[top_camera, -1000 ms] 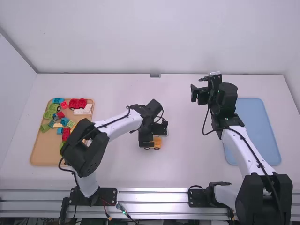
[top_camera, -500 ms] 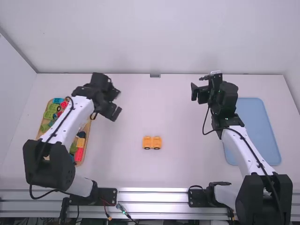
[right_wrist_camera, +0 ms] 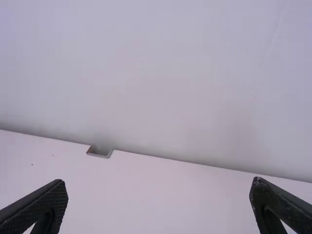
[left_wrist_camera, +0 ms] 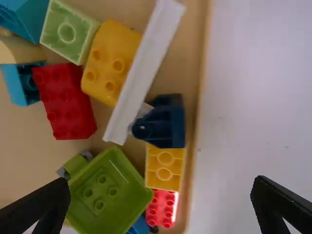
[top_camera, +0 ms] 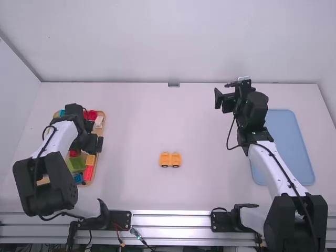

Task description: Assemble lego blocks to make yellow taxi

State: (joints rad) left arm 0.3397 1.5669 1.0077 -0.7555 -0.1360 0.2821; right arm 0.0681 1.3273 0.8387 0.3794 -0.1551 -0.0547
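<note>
- High view: the white tabletop (top_camera: pixel 210 194) is stretching under everything.
- The right arm (top_camera: pixel 273 165) is standing beside the blue tray, slightly overlapping it from up here.
- The left arm (top_camera: pixel 59 137) is hanging across the tan tray, hiding part of it.
- The tan tray (left_wrist_camera: pixel 24 156) is holding a jumble of loose blocks.
- The blue tray (top_camera: pixel 289 147) is lying flat over on the right.
- The left tool (top_camera: pixel 96 136) is hovering by the tan tray's inner edge, standing wide open, gripping nothing.
- The right tool (top_camera: pixel 223 100) is hanging above the far part of the tabletop, also gaping wide, holding nothing.
- The yellow car body (top_camera: pixel 170 159) is sitting out near the middle, between the trays, wheels showing at its near side.
- A green dish-like block (left_wrist_camera: pixel 107 190) is resting among the others; a dark blue piece (left_wrist_camera: pixel 163 122) is touching a small yellow block (left_wrist_camera: pixel 165 168).
</note>
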